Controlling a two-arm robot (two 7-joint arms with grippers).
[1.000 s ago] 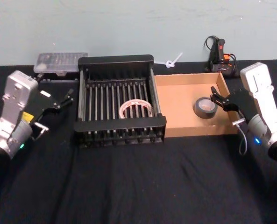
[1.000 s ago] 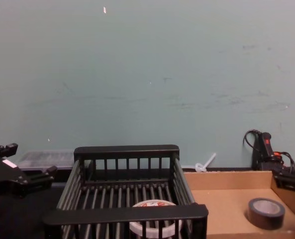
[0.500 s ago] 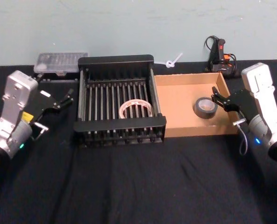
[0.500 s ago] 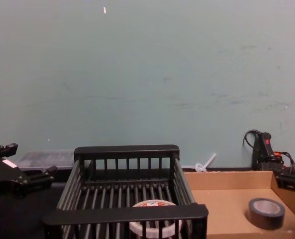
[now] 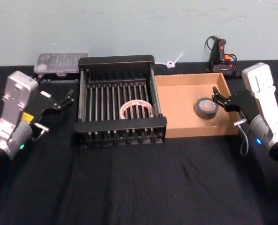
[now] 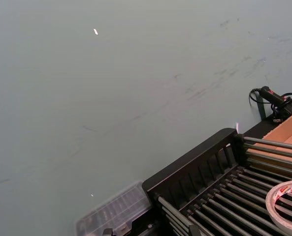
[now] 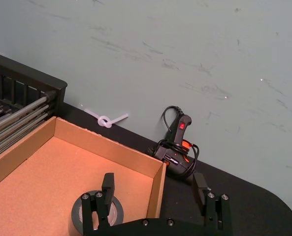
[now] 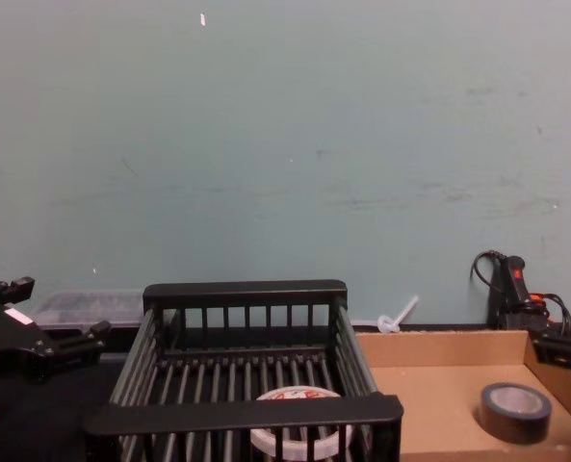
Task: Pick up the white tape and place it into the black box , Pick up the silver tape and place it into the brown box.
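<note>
The white tape (image 5: 136, 108), a wide thin ring with red print on its core, is lying flat on the barred floor of the black box (image 5: 121, 125), a slatted plastic crate with thick top rails. Touching its right side, the brown box (image 5: 178, 105), a shallow cardboard tray with low walls, is holding the silver tape (image 5: 206, 108), a small thick dull-grey roll lying flat near the tray's right wall. The right tool (image 5: 217, 99) is hovering over that right wall with its fingers (image 7: 108, 183) spread wide, the roll sitting just beside it and untouched. The left tool (image 5: 63, 100) is hanging over the black-clothed counter (image 5: 139, 183) near the crate's left side, fingers parted and holding nothing. The counter's near half is lying open; a clear plastic case (image 5: 61, 61) and a black corded hand tool (image 5: 220, 56) are sitting by the wall.
</note>
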